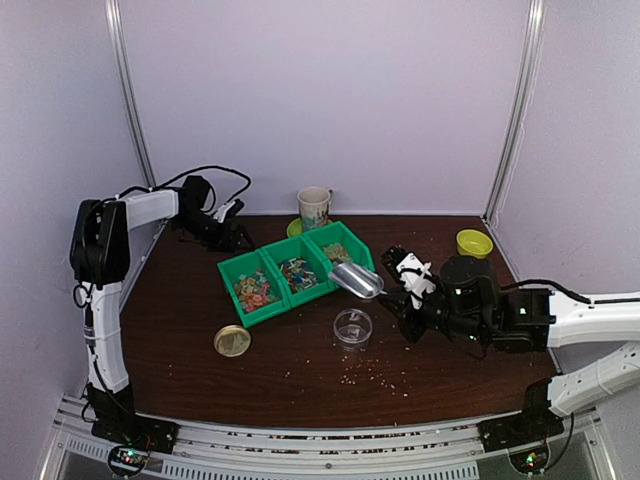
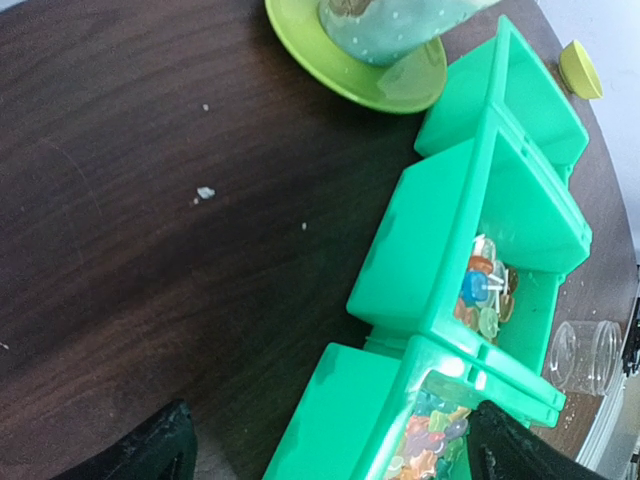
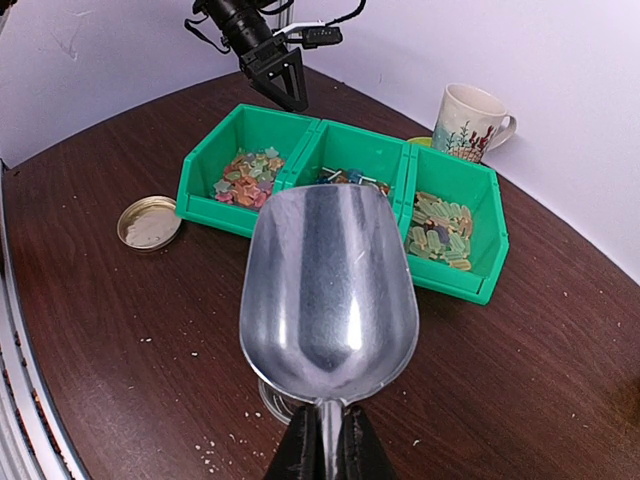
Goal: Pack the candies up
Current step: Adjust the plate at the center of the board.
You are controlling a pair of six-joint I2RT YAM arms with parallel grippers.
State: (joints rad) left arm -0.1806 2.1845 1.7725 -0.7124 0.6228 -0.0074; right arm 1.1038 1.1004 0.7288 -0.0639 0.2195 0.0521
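The candies lie in three joined green bins (image 1: 245, 266): mixed orange, green and blue pieces (image 3: 243, 177) in the left one, more (image 2: 485, 290) in the middle, pale green ones (image 3: 437, 228) in the right. My right gripper (image 3: 327, 425) is shut on the handle of a metal scoop (image 3: 328, 290), whose bowl is empty and hovers over a clear empty jar (image 1: 353, 327). The round tan lid (image 1: 232, 341) lies left of the jar. My left gripper (image 2: 335, 460) is open at the back left, just behind the left bin, with nothing between its fingers (image 2: 150, 455).
A mug (image 1: 314, 207) stands on a green saucer (image 2: 400, 85) behind the bins. A yellow-green bowl stands at the back right. Crumbs (image 1: 375, 375) are scattered on the dark table in front of the jar.
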